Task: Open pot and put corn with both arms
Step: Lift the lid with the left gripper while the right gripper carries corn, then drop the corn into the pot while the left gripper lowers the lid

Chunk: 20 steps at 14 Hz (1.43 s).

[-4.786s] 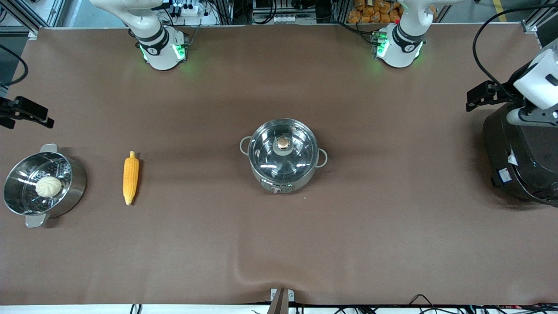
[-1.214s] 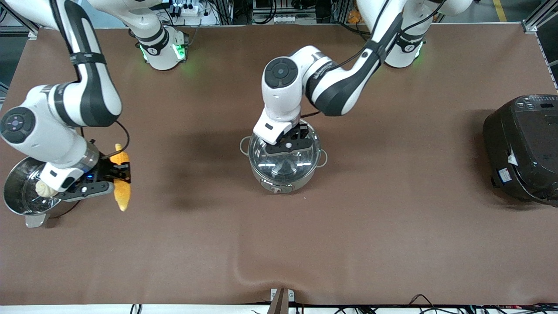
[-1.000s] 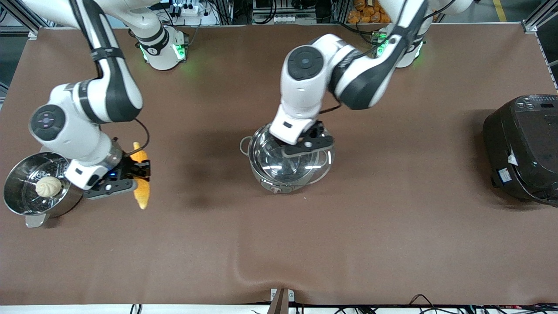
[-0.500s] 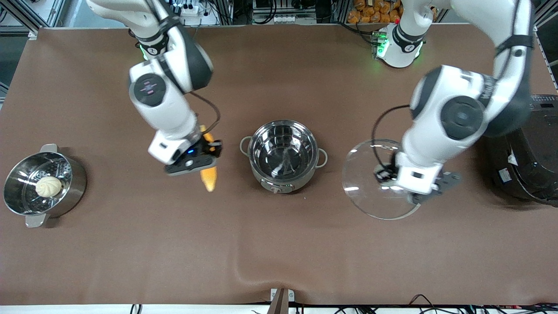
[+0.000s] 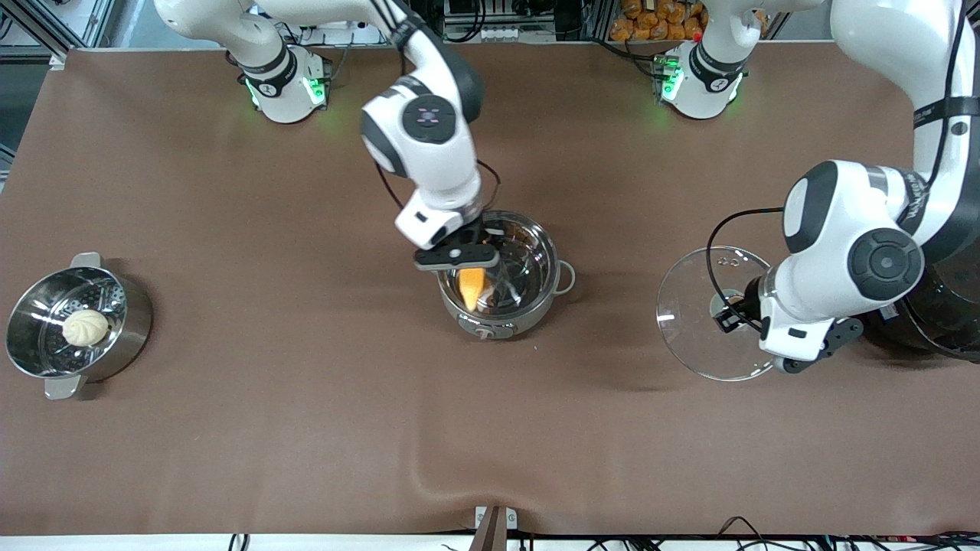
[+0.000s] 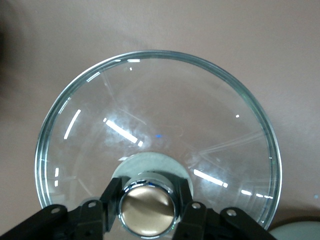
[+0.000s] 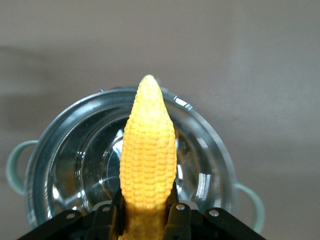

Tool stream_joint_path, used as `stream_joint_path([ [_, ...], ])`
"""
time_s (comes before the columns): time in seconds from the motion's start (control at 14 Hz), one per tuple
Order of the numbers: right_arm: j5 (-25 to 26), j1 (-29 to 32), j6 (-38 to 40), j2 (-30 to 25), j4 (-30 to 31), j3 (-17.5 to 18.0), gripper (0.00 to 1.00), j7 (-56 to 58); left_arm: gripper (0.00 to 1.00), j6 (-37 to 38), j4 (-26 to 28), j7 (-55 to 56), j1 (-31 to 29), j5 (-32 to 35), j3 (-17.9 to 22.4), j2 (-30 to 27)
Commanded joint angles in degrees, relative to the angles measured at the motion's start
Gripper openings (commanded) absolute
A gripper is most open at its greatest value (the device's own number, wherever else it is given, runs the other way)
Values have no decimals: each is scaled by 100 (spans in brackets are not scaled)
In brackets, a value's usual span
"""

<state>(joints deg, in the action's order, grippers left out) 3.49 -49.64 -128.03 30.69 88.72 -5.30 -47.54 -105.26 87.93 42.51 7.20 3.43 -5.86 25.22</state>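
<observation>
Corn point(image 5: 472, 284) reached pot point(image 5: 536, 302) (one each).

One pot point(image 5: 498, 306), one lid point(image 5: 700, 321), one corn point(image 5: 472, 285), one steamer point(image 5: 46, 367), one bun point(image 5: 85, 327).

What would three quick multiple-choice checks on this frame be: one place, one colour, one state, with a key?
1. Where is the corn?
A. on the table
B. held over the open pot
C. in the steamer pot

2. What colour is the knob of the glass lid?
A. copper
B. black
C. green

3. What is the left gripper doing?
A. hanging open
B. shut on the corn
C. shut on the lid's knob

Key: 1 B, the right gripper grips the cob above the pot's rim. 2 A, the left wrist view shows it copper. 3 C, its fingers clamp the knob, the lid being away from the pot, toward the left arm's end.
</observation>
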Motion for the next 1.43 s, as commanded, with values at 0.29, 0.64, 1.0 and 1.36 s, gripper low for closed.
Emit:
stream_joint_path([
  [0.29, 495, -99, -135, 543, -329, -94, 71, -713, 0, -1926, 1490, -173, -96, -27, -47, -115],
  [0.64, 513, 6, -47, 482, -259, -85, 100, -573, 0, -2289, 1473, -226, -52, 52, -38, 334],
  [1.0, -31, 1252, 875, -45, -250, -85, 100, 1366, 0, -2429, 1358, -209, -35, 167, -47, 624],
  [1.36, -785, 2921, 2025, -676, -232, -76, 100, 2396, 100, -2377, 1332, -156, -9, 175, -38, 493],
])
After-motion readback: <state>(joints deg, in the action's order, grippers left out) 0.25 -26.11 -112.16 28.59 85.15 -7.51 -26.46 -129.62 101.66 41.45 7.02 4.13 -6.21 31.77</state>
